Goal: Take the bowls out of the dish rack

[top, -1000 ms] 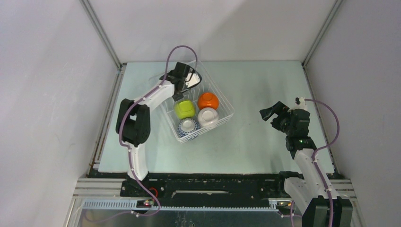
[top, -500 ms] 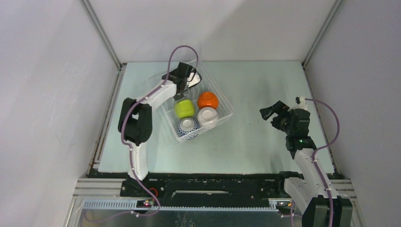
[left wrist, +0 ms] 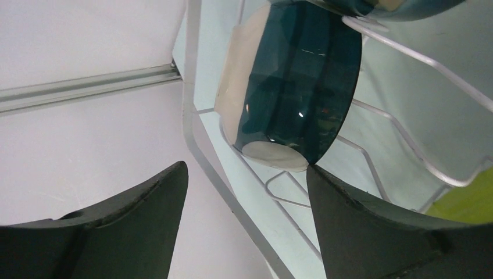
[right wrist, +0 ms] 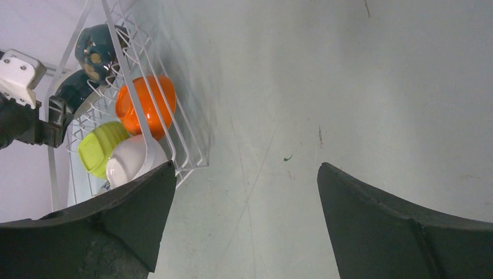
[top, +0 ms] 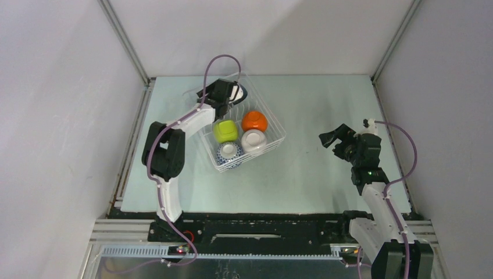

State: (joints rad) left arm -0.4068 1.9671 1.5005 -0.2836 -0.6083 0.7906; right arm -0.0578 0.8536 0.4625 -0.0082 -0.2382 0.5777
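The white wire dish rack (top: 273,125) stands left of the table's middle. It holds an orange bowl (top: 254,121), a lime green bowl (top: 225,131), a white bowl (top: 254,141) and a blue-and-white bowl (top: 231,154). At its far end a dark blue-green bowl (left wrist: 296,81) stands on its edge between the tines. A teal bowl (left wrist: 372,6) is just beyond it. My left gripper (left wrist: 247,174) is open at the rack's far left corner, just below the dark bowl. Its right fingertip (left wrist: 317,174) is at the bowl's rim. My right gripper (right wrist: 244,174) is open and empty over the bare table at the right.
Grey walls with metal frame posts (top: 125,43) close in the table's left, back and right sides. The rack's wire rim (left wrist: 232,192) runs between my left fingers. The right wrist view shows the rack (right wrist: 186,145) to the left with the orange bowl (right wrist: 145,104).
My left gripper has shifted a little toward the rack's far left corner by the dark bowl. The rack and its bowls have moved slightly. The right arm has stayed still.
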